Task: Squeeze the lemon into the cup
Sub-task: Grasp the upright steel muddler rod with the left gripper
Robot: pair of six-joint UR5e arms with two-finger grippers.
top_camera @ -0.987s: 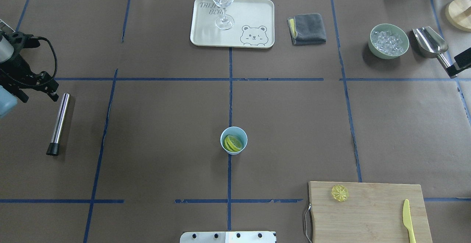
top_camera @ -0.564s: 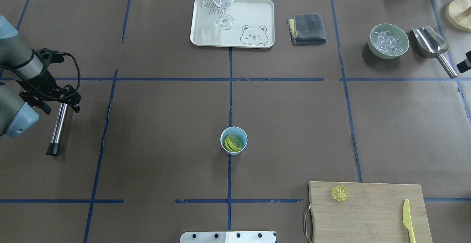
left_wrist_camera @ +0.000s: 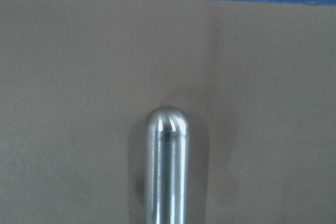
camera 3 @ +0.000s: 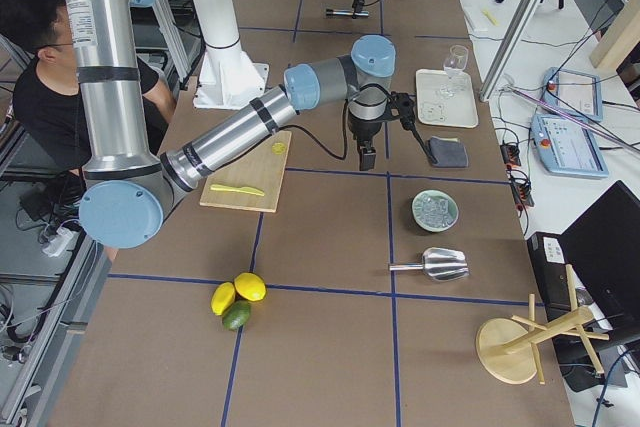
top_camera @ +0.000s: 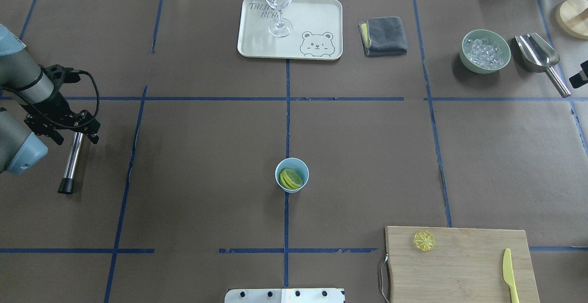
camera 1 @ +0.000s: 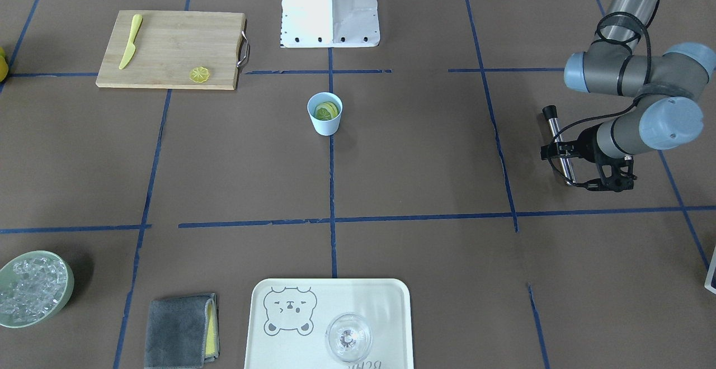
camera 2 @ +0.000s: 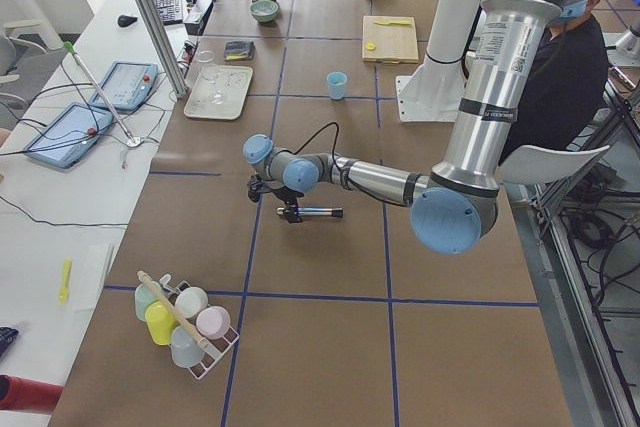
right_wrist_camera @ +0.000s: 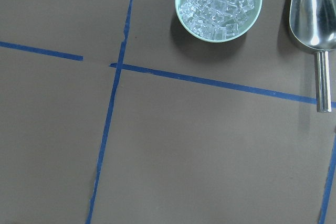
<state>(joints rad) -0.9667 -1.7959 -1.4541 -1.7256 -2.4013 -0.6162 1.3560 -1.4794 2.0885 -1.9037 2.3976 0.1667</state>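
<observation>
The light-blue cup (top_camera: 292, 175) stands upright near the table's middle, and also shows in the front view (camera 1: 324, 114). The green lemon slices lie inside it, cut face up. My left gripper (top_camera: 76, 132) is far to the left of the cup. It hangs open, its fingers on either side of the top end of a steel muddler (top_camera: 72, 160) lying on the table. The left wrist view shows only the muddler's rounded end (left_wrist_camera: 166, 166). Only a black edge of my right gripper (top_camera: 579, 79) shows at the far right, high above the table; it is open.
A cutting board (top_camera: 464, 266) at the front right holds a flat yellow slice (top_camera: 424, 240) and a yellow knife (top_camera: 507, 273). At the back are a tray (top_camera: 321, 18) with a clear glass (top_camera: 279, 4), a grey cloth (top_camera: 383, 36), a bowl of ice (top_camera: 485, 50) and a steel scoop (top_camera: 537, 53).
My left arm has swung in from the left edge and brought its gripper over the muddler's top end. The right gripper has hardly moved.
</observation>
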